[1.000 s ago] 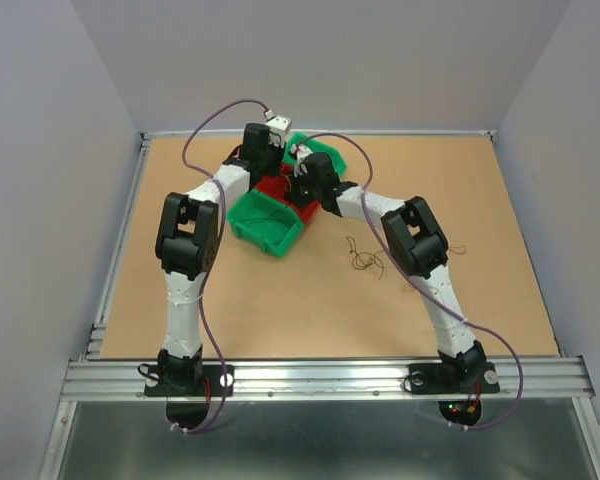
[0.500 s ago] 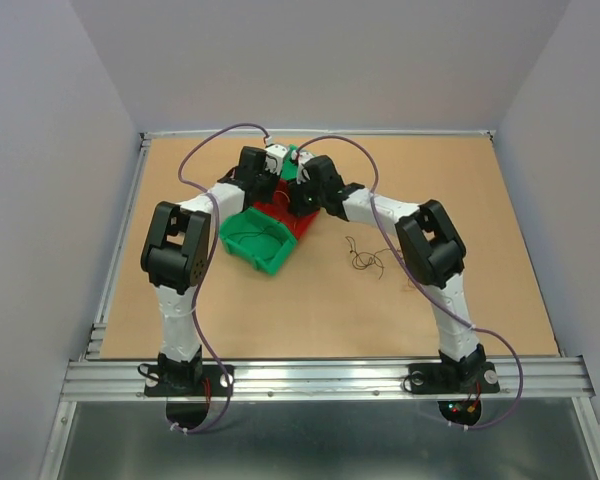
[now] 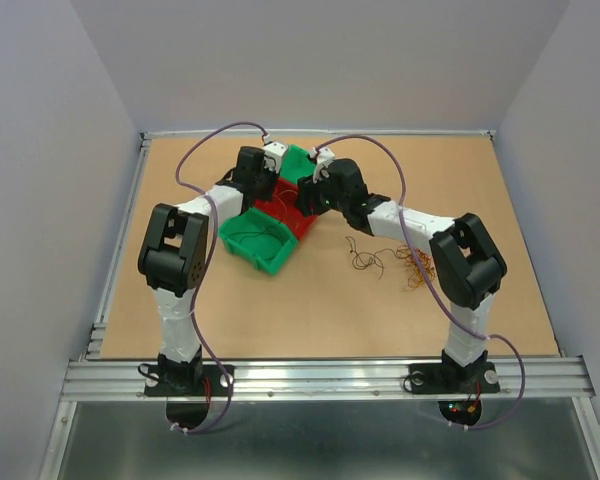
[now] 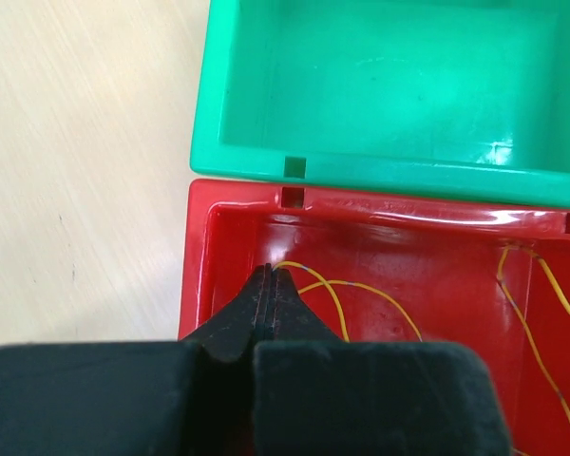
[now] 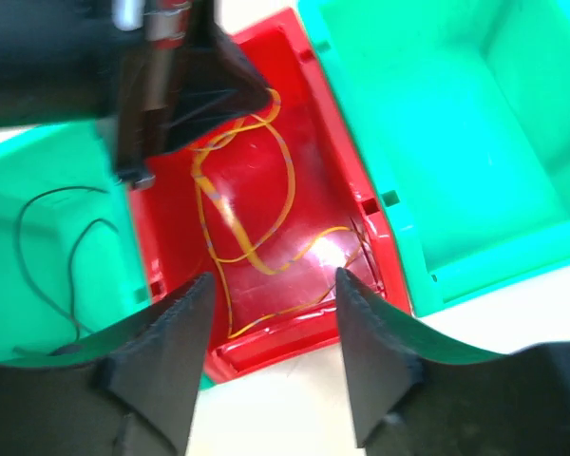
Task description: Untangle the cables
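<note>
Orange-yellow cables point(image 5: 256, 204) lie looped in a red bin point(image 3: 292, 222). My left gripper point(image 4: 270, 273) is shut with its tips pinching one orange-yellow cable point(image 4: 318, 285) inside the red bin point(image 4: 195, 275). It also shows in the right wrist view point(image 5: 195, 95) and in the top view point(image 3: 271, 190). My right gripper point(image 5: 271, 290) is open and empty just above the bin's near end, and in the top view point(image 3: 303, 200) it faces the left gripper. A dark tangle point(image 3: 365, 258) and an orange-yellow tangle point(image 3: 416, 266) lie on the table. A black cable point(image 5: 47, 242) lies in a green bin.
A green bin point(image 3: 242, 240) touches the red bin on the near left. A second green bin point(image 3: 306, 160), empty in the left wrist view point(image 4: 266, 161), touches it at the far side. Thick purple arm cables point(image 3: 205, 148) arch above both arms.
My left gripper has come down into the red bin. My right arm's elbow has swung out to the right, uncovering the orange-yellow tangle on the table. The near green bin has slid a little left.
</note>
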Controlling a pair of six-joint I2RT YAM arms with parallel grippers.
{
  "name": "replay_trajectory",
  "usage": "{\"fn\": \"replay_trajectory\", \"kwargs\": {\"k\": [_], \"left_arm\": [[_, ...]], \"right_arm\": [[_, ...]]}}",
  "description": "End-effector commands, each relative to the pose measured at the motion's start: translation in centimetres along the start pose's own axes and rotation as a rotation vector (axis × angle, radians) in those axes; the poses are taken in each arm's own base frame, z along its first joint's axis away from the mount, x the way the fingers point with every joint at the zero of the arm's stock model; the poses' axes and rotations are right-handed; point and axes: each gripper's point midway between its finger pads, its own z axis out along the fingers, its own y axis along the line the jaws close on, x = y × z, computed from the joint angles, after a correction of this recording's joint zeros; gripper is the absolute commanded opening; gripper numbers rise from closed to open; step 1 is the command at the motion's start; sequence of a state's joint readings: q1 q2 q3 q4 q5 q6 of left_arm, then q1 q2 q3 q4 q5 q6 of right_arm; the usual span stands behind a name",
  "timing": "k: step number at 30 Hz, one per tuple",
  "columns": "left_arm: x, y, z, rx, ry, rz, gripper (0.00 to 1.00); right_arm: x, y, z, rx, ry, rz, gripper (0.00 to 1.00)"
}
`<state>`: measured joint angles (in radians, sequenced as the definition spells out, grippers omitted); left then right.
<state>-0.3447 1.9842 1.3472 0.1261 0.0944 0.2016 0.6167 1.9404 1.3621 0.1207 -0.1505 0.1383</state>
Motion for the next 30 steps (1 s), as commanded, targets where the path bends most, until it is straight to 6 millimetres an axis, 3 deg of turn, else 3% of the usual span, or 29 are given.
{"fn": "replay_trajectory", "kwargs": {"k": [1, 4, 6, 12, 17, 19, 20, 25, 27, 30], "left_arm": [[-3.7, 0.1, -2.2, 0.013, -0.110, 0.010, 0.00], [-3.7, 0.1, -2.3, 0.011, -0.112, 0.015, 0.00], [-3.9, 0.2, -2.5, 0.010, -0.118, 0.018, 0.00], [-3.8, 0.1, -2.7, 0.008, -0.124, 0.024, 0.00], [-3.9, 0.2, -2.8, 0.007, -0.130, 0.025, 0.00], [-4.0, 0.2, -3.0, 0.005, -0.137, 0.026, 0.01], [-4.1, 0.2, -3.0, 0.006, -0.142, 0.023, 0.04], [-5.0, -0.3, -4.1, 0.026, -0.193, 0.026, 0.38], [-5.4, -0.3, -4.8, 0.029, -0.221, 0.027, 0.47], [-6.2, -0.4, -6.0, 0.038, -0.267, 0.028, 0.52]], "right_arm": [[-3.6, 1.9, -1.7, -0.089, -0.184, -0.092, 0.61], [-4.2, 1.5, -1.8, -0.068, -0.217, -0.111, 0.71], [-4.4, 1.5, -1.5, -0.068, -0.225, -0.120, 0.71], [-5.5, 1.9, 0.1, -0.091, -0.243, -0.122, 0.57], [-4.8, 2.1, 1.2, -0.111, -0.215, -0.126, 0.35], [-4.3, 2.2, 1.6, -0.119, -0.199, -0.117, 0.10], [-4.3, 2.0, 1.7, -0.109, -0.189, -0.101, 0.01], [-0.9, 1.4, 4.0, -0.078, 0.050, 0.004, 0.01], [0.5, 1.7, 4.3, -0.097, 0.113, 0.022, 0.00], [2.2, 1.0, 4.9, -0.074, 0.167, 0.032, 0.01]]}}
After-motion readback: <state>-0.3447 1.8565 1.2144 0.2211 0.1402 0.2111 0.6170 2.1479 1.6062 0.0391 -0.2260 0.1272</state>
